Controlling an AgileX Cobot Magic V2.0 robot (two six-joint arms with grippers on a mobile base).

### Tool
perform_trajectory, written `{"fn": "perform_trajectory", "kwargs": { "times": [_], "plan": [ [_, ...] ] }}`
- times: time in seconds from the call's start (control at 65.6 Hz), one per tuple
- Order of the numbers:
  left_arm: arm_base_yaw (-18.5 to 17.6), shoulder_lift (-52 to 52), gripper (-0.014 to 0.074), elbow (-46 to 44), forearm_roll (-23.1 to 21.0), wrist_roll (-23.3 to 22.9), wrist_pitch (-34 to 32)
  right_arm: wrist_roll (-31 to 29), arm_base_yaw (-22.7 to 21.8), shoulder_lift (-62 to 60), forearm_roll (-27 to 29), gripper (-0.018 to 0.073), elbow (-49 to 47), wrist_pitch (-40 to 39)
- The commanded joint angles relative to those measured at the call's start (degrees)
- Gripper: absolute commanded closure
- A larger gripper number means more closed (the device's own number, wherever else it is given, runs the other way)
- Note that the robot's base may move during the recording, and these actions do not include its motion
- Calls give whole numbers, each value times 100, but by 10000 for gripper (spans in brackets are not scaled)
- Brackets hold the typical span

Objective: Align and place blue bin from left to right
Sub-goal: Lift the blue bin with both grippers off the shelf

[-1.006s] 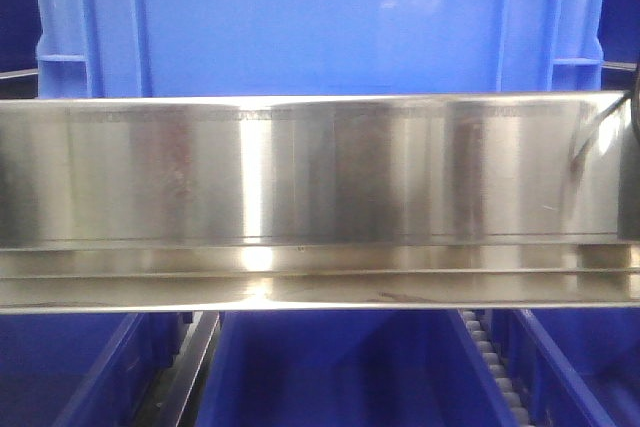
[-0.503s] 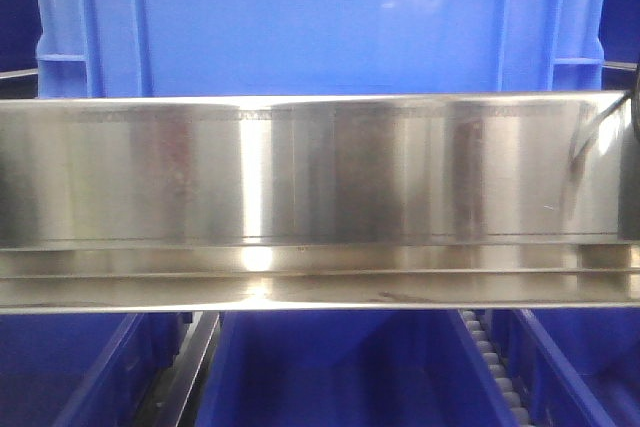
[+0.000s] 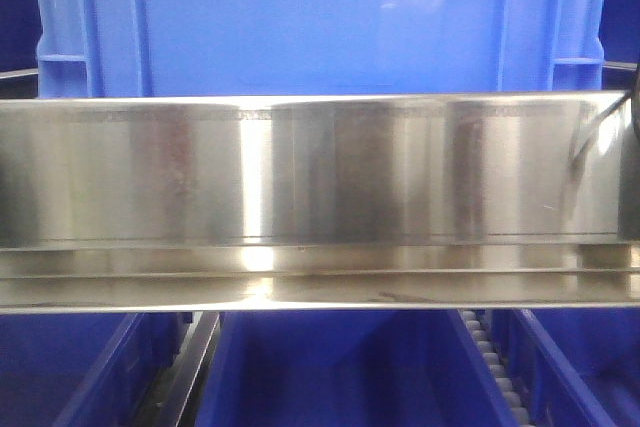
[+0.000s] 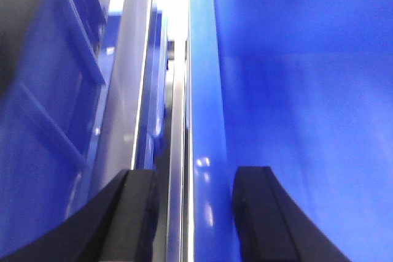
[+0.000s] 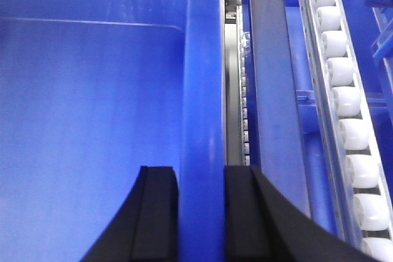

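Ribs in a grid pattern strengthen both upper corners of the blue bin [image 3: 320, 22], a tall crate of bright, smooth plastic that stands above and just behind a wide band of brushed steel [image 3: 320, 172] with soft reflections. Under this band lie lower blue bins [image 3: 330, 367] in shadow, and a track of white rollers [image 5: 344, 96] runs near the crate's side. The right hand [image 5: 199, 173] is clenched on the crate's rounded wall edge, while the left hand [image 4: 195, 176] is released astride another wall, its inner black finger [image 4: 264, 213] against the plastic and the outer one apart.
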Motion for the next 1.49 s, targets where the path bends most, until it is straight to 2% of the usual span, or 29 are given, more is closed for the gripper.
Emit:
{"fn": "perform_trajectory", "kwargs": {
  "times": [0.0, 0.274, 0.503, 0.914, 0.991, 1.158, 1.478],
  "plan": [
    [-37, -15, 383, -38, -38, -45, -4, -72, -20, -35, -235, 637, -53, 22],
    [-37, -1, 383, -38, -39, -65, 7, -72, -20, -35, -235, 637, -53, 38],
    [-37, 164, 383, -38, -89, -65, 331, -72, -20, -35, -235, 637, -53, 38],
    [-37, 178, 389, -38, -182, -65, 331, -72, -20, -35, -235, 637, -53, 59],
    [-37, 178, 435, -38, -195, -65, 331, -72, -20, -35, -235, 637, -53, 59],
    [-37, 178, 711, -38, -220, -65, 319, -72, -20, -35, -235, 637, -53, 59],
    [-37, 178, 707, -38, -220, -65, 255, -72, -20, -35, -235, 637, -53, 46]
  ]
}}
